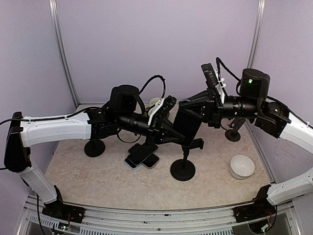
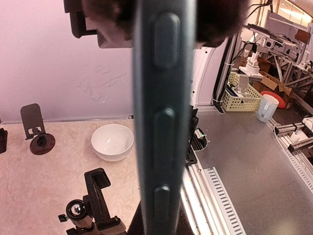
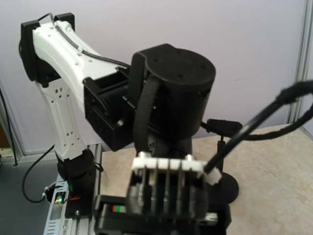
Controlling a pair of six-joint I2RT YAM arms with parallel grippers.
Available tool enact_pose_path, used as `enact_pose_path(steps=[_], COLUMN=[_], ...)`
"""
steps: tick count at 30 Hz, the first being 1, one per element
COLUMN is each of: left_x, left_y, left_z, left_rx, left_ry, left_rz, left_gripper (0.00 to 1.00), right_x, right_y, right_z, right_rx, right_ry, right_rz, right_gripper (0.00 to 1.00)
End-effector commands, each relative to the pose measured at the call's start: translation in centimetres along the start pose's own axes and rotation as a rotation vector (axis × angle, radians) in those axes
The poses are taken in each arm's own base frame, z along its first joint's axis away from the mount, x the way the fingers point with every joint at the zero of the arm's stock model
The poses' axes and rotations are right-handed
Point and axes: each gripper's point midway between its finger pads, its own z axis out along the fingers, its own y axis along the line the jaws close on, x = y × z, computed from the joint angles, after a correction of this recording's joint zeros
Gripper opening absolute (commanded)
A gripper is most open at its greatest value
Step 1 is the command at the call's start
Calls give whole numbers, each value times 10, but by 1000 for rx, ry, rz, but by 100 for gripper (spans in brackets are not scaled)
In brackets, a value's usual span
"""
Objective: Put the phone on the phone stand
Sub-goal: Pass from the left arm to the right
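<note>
A dark phone (image 1: 188,123) hangs tilted in the air between my two grippers, above the black phone stand (image 1: 184,169) with its clamp head (image 1: 197,144). My left gripper (image 1: 173,134) holds its lower left part. My right gripper (image 1: 203,115) grips its upper right end. In the left wrist view the phone's edge with side buttons (image 2: 161,122) fills the middle, dark fingers (image 2: 105,27) clamp it at the top, and the stand's clamp (image 2: 98,198) lies below left. The right wrist view shows mostly the left arm's wrist (image 3: 173,93); its own fingers are not distinguishable.
A few other phones (image 1: 142,155) lie stacked on the table left of the stand. Two more black stands sit at the left (image 1: 94,147) and at the right (image 1: 234,133). A white bowl (image 1: 242,166) sits front right, and a cup (image 1: 155,102) at the back.
</note>
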Motion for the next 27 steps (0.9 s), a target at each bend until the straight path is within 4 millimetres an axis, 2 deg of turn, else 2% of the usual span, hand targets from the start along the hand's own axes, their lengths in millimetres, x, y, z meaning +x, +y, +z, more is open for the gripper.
enact_pose_path(steps=[1, 2, 5, 6, 7, 8, 13, 16, 19, 24, 27], left_x=[-24, -25, -25, -25, -25, -24, -25, -25, -16, 4, 14], left_y=[-15, -15, -13, -13, -12, -11, -5, 2, 7, 8, 7], left_z=[-6, -6, -8, -8, -9, -10, -17, -21, -22, -13, -6], left_rx=[33, 30, 12, 6, -3, -13, -88, -148, -182, -210, -210], left_ry=[-55, -55, -58, -60, -63, -66, -93, -115, -119, -91, -72], left_rz=[33, 34, 35, 35, 34, 32, 18, 5, -19, -52, -66], left_gripper=[0, 0, 23, 35, 55, 67, 98, 99, 99, 99, 95], right_x=[-9, -11, -12, -14, -15, -16, -20, -22, -26, -34, -36], right_y=[5, 4, -3, -4, -6, -6, -13, -18, -21, -20, -17], right_z=[2, 2, 0, -1, -3, -5, -24, -37, -51, -67, -73], right_rx=[-33, -25, 14, 25, 40, 47, 126, 174, 211, 241, 252], right_ry=[-20, -22, -21, -24, -26, -27, -37, -43, -58, -80, -91], right_rz=[-48, -47, -39, -42, -44, -50, -72, -77, -83, -88, -95], right_gripper=[0, 0, 0, 0, 0, 0, 0, 0, 0, 0, 0])
